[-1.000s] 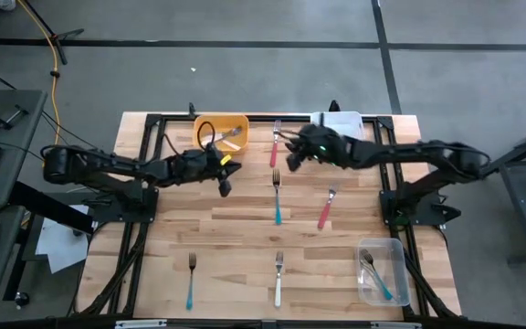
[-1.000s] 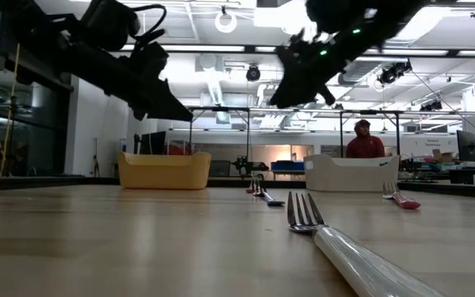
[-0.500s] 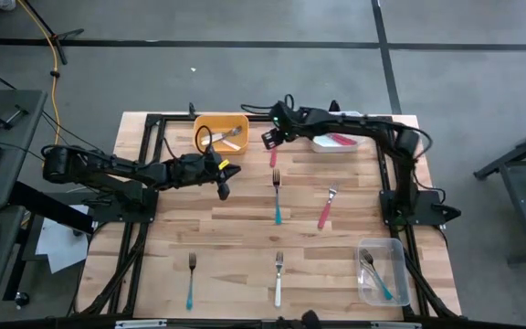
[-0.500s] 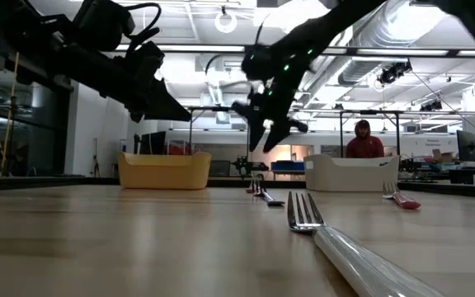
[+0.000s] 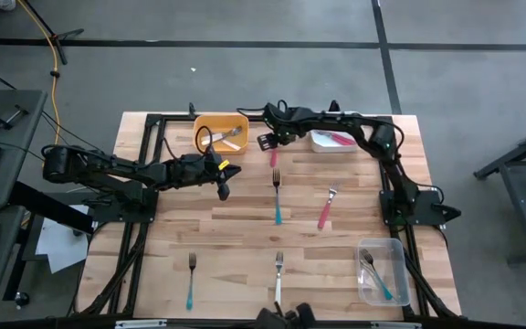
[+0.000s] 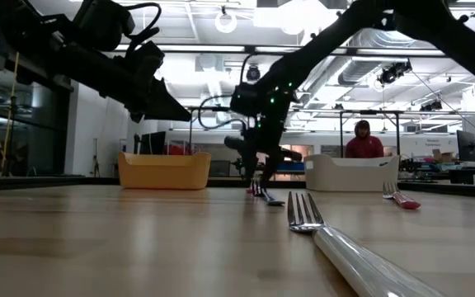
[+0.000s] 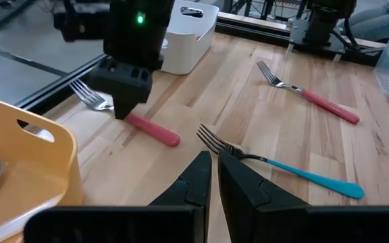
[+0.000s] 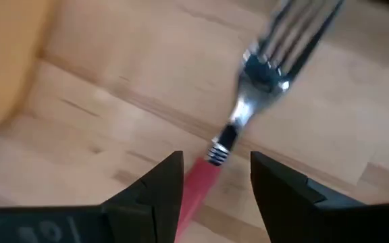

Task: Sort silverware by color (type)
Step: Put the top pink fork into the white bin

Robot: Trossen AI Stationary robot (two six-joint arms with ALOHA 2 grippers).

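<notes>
A red-handled fork [image 8: 201, 181] lies flat on the table near its far edge, between the yellow bin [image 5: 222, 132] and the white bin [image 5: 334, 141]. My right gripper [image 8: 215, 177] points steeply down over it. It is open, with one finger on each side of the handle just behind the metal neck [image 8: 224, 144], and touches nothing that I can see. The left wrist view shows that gripper [image 7: 128, 91] over the same fork [image 7: 152, 129]. My left gripper [image 5: 226, 189] hangs shut and empty above the table, left of a teal fork [image 5: 278, 196].
More forks lie loose on the table: a red one [image 5: 325, 208] right of centre, a teal one [image 5: 191, 280] and a white one [image 5: 278, 279] near the front edge. A clear bin [image 5: 380, 270] at the front right holds teal forks. The white bin holds red, the yellow bin white.
My right gripper has swung toward the table's far edge and leftward, and has dropped from high above the table to just over the red fork. It has also tipped, and now points steeply down. The left arm has kept still.
</notes>
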